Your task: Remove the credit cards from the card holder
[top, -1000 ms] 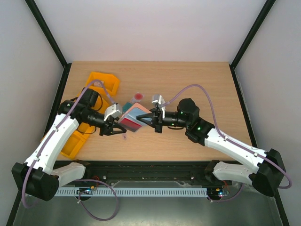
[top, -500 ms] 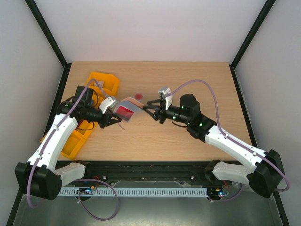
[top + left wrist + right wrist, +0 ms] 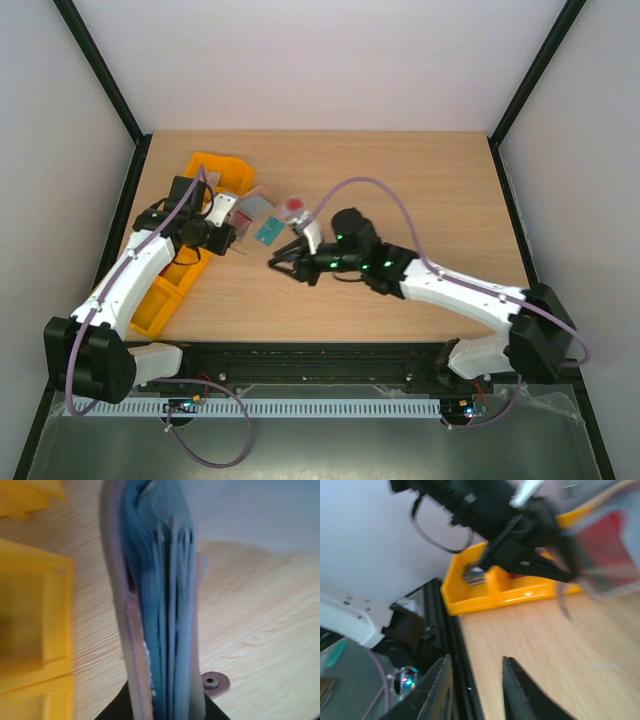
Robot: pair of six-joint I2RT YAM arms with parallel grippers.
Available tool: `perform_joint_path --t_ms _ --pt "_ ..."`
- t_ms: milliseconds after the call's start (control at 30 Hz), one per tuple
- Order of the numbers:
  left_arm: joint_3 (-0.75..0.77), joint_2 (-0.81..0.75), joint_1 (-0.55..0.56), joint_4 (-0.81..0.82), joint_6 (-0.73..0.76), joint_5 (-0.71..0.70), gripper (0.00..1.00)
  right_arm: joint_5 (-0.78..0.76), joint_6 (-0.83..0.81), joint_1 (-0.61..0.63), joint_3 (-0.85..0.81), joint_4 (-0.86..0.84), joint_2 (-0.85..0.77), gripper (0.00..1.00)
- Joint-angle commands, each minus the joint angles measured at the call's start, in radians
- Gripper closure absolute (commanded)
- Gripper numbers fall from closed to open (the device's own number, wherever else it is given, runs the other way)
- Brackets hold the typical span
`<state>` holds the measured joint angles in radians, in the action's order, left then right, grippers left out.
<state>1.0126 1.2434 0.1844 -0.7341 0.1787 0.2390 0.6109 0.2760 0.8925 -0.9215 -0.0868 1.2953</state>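
Two thin rectangular credit cards lie near the layered card holder.

Even light, wrist views blurred (perhaps motion)

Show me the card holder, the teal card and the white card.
Card holder [image 3: 160,630]: left wrist view, on its blue inner leaves, seen edge-on.
Teal card [image 3: 268,232]: top external view, on its middle.
White card [image 3: 292,207]: top external view, by its red mark.

The left arm reaches forward, and the left gripper is clamped on the card holder, at its lower edge, I think. The right arm stretches low toward the left, the right gripper with fingers parted.
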Motion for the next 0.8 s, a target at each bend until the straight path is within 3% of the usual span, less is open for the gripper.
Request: perform_joint_path --t_ms 0,200,333,400,433,600,667,767 --pt "0.008 -0.047 0.026 -0.006 0.026 0.237 0.98 0.110 0.104 0.063 -0.092 -0.278 0.143 0.78" --pt "0.019 -0.061 0.032 -0.074 0.092 0.482 0.98 0.025 0.144 0.038 -0.238 -0.251 0.274 0.89" --pt "0.036 -0.054 0.035 -0.080 0.091 0.453 0.98 -0.016 0.198 -0.006 -0.239 -0.221 0.288 0.91" --pt "0.041 -0.047 0.035 -0.059 0.060 0.330 0.98 -0.020 0.180 -0.001 -0.215 -0.210 0.267 0.89" --pt "0.044 -0.041 0.035 -0.046 0.040 0.205 0.98 -0.036 0.165 0.005 -0.198 -0.206 0.253 0.88" --pt "0.068 0.059 0.133 -0.007 0.101 -0.730 0.98 -0.142 0.129 0.020 -0.115 -0.155 0.184 0.88" --pt "0.086 0.075 0.150 -0.014 0.125 -0.856 0.98 -0.113 0.136 0.021 -0.073 -0.189 0.156 0.87" --pt "0.129 0.085 0.158 -0.034 0.125 -0.855 0.98 -0.077 0.138 0.021 -0.021 -0.245 0.117 0.85"
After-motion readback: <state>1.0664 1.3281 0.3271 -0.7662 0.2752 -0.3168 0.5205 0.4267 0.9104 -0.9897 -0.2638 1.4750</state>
